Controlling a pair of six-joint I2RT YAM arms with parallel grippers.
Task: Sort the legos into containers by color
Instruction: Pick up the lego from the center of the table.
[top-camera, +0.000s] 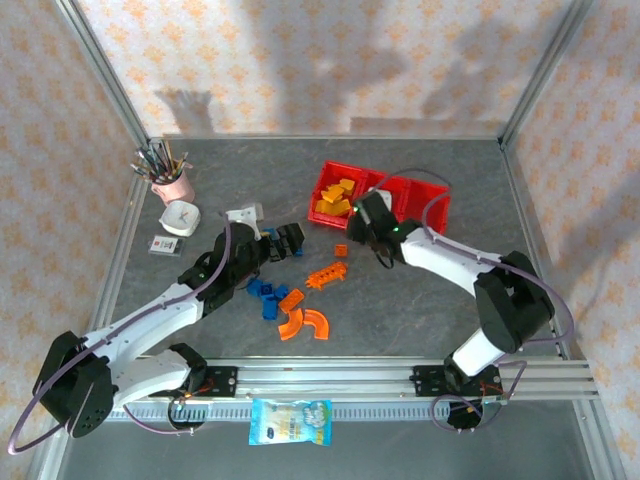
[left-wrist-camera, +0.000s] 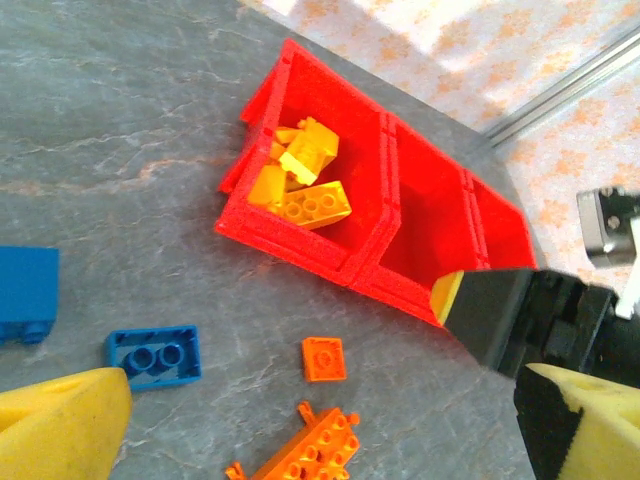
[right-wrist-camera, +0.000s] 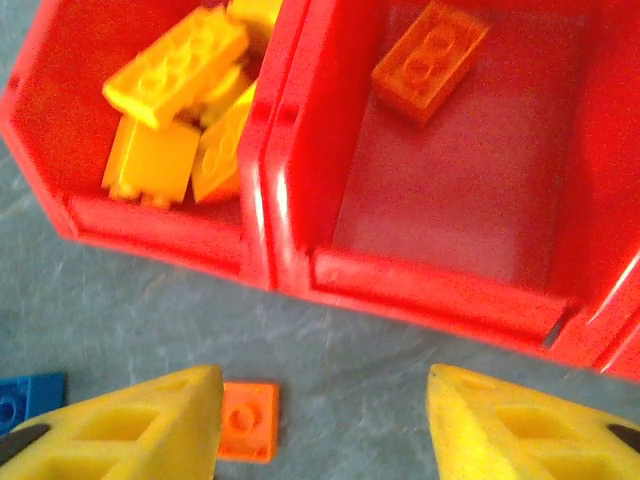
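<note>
Right gripper (right-wrist-camera: 320, 400) hung spread, empty — beside orange square (right-wrist-camera: 247, 420) | left gripper (left-wrist-camera: 325, 400) spread, empty | tray (right-wrist-camera: 265, 200) held yellow bricks (right-wrist-camera: 175, 65), one orange brick (right-wrist-camera: 430, 60)

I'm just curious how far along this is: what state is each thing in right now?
Left gripper: open, empty.
Right gripper: open, empty.
Red tray: middle compartment holds one orange brick.
Yellow bricks: piled in the tray's left compartment.
Blue bricks: loose on the table.
Orange arcs: loose on the table.
</note>
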